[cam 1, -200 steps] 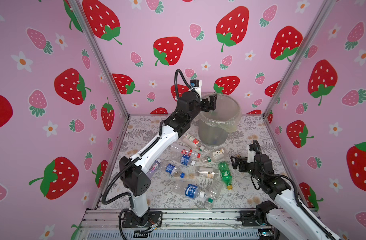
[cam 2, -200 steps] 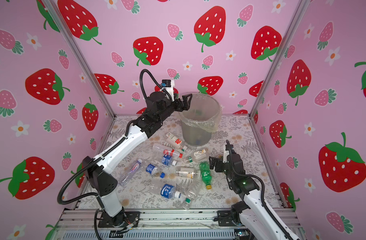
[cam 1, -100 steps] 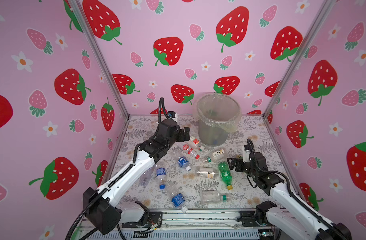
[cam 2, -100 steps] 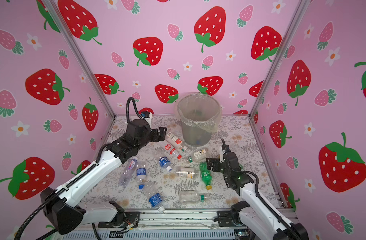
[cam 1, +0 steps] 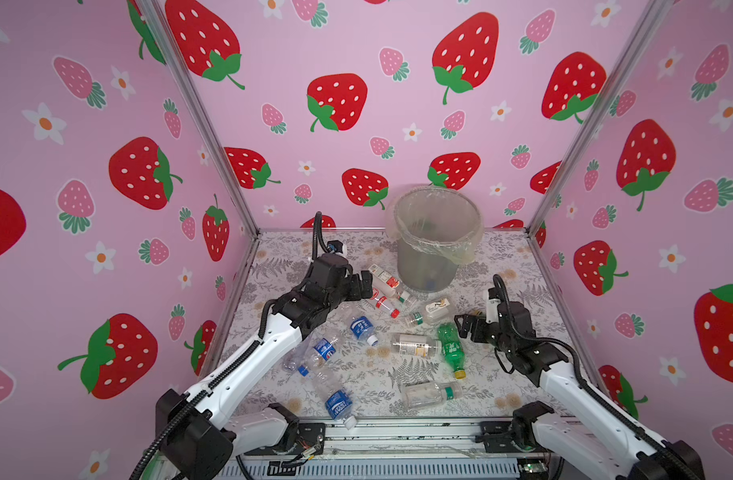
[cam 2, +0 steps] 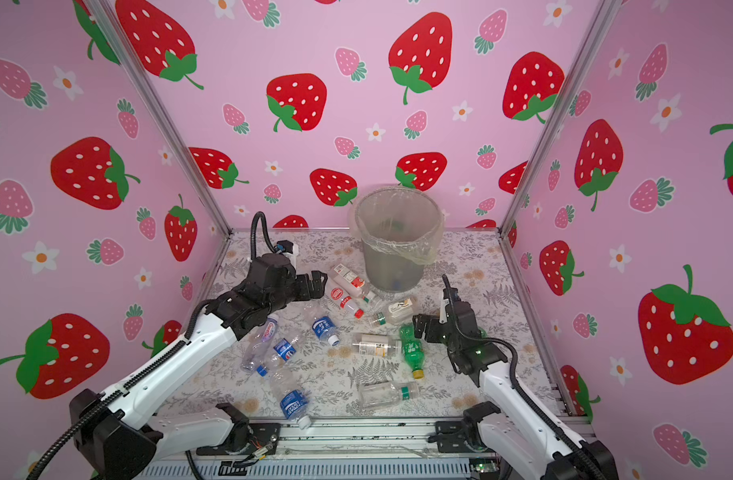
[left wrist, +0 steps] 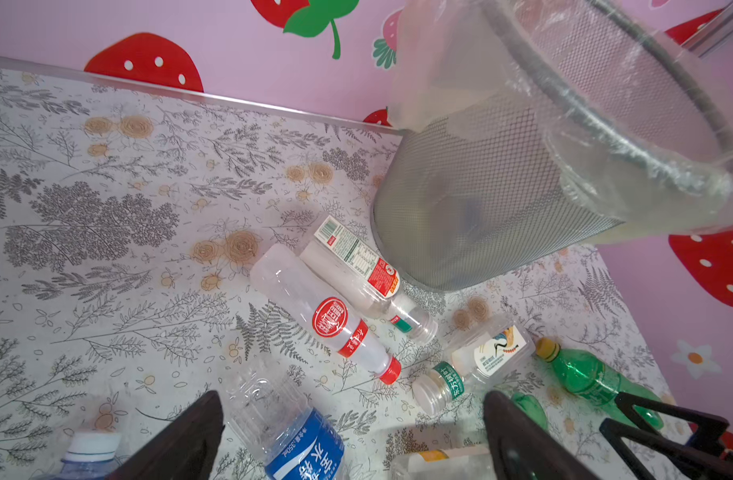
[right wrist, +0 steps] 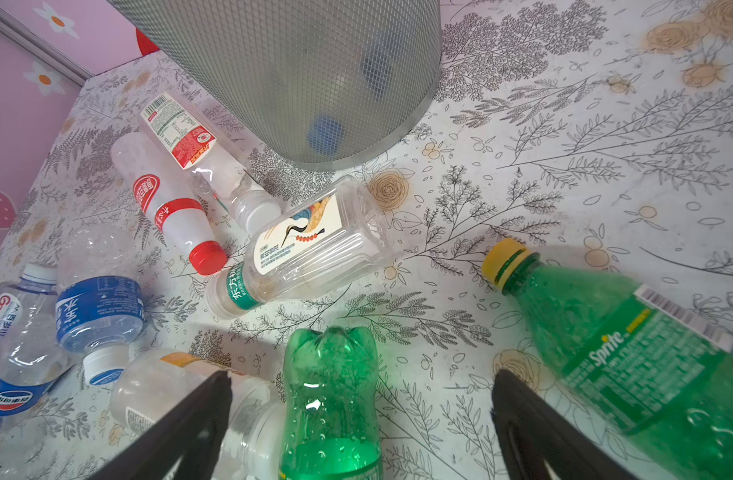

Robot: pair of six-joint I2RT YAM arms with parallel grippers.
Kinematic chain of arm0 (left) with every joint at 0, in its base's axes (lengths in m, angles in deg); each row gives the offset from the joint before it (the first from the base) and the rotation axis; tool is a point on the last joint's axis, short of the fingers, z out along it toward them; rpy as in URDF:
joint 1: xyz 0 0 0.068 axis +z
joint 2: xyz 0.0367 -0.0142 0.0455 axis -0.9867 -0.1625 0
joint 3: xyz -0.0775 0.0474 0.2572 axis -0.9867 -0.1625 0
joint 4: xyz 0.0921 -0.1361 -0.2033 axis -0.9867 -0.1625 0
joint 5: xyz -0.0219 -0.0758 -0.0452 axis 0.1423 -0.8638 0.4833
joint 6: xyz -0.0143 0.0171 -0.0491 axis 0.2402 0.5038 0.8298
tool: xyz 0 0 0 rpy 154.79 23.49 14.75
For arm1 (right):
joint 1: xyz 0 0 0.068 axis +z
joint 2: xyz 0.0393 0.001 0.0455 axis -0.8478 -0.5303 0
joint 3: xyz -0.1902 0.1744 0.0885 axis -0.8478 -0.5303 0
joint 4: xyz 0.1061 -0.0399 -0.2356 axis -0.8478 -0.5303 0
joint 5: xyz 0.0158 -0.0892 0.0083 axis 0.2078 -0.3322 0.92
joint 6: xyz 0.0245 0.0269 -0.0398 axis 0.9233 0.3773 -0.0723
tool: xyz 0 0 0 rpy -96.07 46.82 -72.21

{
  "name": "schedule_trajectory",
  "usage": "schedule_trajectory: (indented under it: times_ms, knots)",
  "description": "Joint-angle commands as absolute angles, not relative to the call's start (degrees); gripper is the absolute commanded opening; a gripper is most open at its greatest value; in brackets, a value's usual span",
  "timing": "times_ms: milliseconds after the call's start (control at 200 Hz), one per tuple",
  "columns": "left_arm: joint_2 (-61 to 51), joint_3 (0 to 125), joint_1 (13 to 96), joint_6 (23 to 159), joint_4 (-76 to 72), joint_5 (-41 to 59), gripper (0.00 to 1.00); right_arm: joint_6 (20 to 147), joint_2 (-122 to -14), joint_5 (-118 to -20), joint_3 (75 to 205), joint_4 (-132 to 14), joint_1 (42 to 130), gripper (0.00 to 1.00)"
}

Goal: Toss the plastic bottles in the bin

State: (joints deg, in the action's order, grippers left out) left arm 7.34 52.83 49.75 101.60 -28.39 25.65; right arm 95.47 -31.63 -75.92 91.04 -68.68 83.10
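Wide apart and empty, the left gripper point(cam 1: 366, 286), left of centre in both top views, tips just beside two red-and-white bottles point(cam 1: 383, 302). Equally spread and holding nothing, the right gripper point(cam 1: 464, 326), right of centre, close to the base of a green bottle point(cam 1: 451, 347). From the right wrist, that base seen between the dark fingers point(right wrist: 182, 432), contact impossible to judge.

Largest by far: the bin point(cam 1: 435, 266), upright at upper centre near the back wall, clear liner folded over its rim, blue shapes dim through the mesh low down.

Below it, plastic bottles point(cam 1: 412, 345) lying flat across the middle of the floral floor point(cam 1: 398, 370). Longest, a blue-labelled bottle point(cam 1: 337, 401) at lower centre, white cap toward the bottom edge. Next, the green bottle, yellow cap pointing down the frame, and a Sprite bottle point(right wrist: 626, 345) of like size, mostly hidden under the right gripper from above. Then a green-capped bottle point(cam 1: 429, 394) at lower centre-right, a crane-labelled bottle point(cam 1: 433, 309) just below the bin, a Pepsi bottle point(cam 1: 323, 351) and a short blue bottle point(cam 1: 361, 326) left of centre. Smallest: a red cap point(cam 1: 395, 313) near the left gripper's tips.
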Motion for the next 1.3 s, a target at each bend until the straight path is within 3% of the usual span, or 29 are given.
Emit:
schedule_trajectory:
  times_ms: [0,640,1126,1296]
  knots:
    - [8.6,50.9,49.9,103.0,-29.7,24.2,0.99,94.7,-32.2,-76.2,92.3,-71.8,83.0,0.99]
    - [17.8,39.9,50.7,104.3,-31.5,24.1,0.99,95.2,-39.8,-75.3,91.8,-75.2,88.4,1.00]
    - [19.9,34.3,55.3,106.5,-27.5,20.7,0.99,97.9,-46.3,-76.1,92.0,-72.1,91.2,0.92]
    - [20.0,33.3,56.5,106.6,-28.2,20.1,0.99,97.6,-47.3,-77.3,91.9,-71.6,91.2,0.85]
